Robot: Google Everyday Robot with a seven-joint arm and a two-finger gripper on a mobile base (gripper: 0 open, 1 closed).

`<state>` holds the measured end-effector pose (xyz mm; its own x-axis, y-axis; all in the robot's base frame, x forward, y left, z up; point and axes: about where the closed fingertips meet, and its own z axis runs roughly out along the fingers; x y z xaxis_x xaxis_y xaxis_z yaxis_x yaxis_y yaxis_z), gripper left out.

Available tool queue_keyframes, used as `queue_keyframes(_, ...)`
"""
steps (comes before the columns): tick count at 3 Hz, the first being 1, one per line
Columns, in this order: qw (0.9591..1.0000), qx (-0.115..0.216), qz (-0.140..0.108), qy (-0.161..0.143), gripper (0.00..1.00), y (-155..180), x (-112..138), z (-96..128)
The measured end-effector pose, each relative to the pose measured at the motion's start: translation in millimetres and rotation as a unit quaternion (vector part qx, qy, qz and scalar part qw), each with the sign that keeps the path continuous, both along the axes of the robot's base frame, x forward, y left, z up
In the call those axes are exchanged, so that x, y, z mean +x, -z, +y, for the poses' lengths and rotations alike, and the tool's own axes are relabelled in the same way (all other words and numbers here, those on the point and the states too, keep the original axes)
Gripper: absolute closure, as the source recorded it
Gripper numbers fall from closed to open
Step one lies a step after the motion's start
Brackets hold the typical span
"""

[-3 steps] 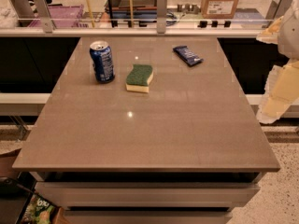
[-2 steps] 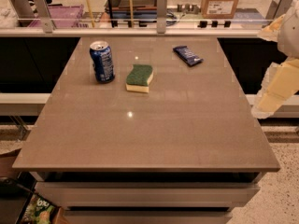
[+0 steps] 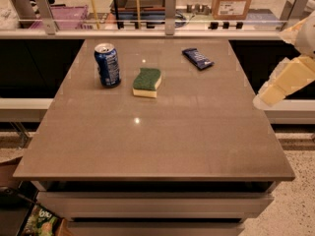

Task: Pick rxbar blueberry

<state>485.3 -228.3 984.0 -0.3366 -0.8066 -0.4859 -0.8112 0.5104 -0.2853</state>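
Your claw (image 3: 271, 92) at the right edge has crept inward; you can't tell whether it's apart or together. The bar (image 3: 198, 58) stays on the desk's (image 3: 162, 141) upper right.

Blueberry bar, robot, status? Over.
Gripper off right edge of table. Rxbar blueberry flat, far right, untouched. Sponge, can to its left; nothing between.

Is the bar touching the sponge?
No, the bar lies apart from the sponge with bare table between them, while the end effector hangs off the table's right side.
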Motion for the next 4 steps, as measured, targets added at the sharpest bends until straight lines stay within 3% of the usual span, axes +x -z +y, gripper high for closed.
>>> queue_keyframes(2, 0.9950, 0.075, -0.008, 0.064, 0.00, 14, 40, -17)
queue_keyframes(4, 0.9873, 0.111, -0.020, 0.112, 0.00, 28, 86, -26)
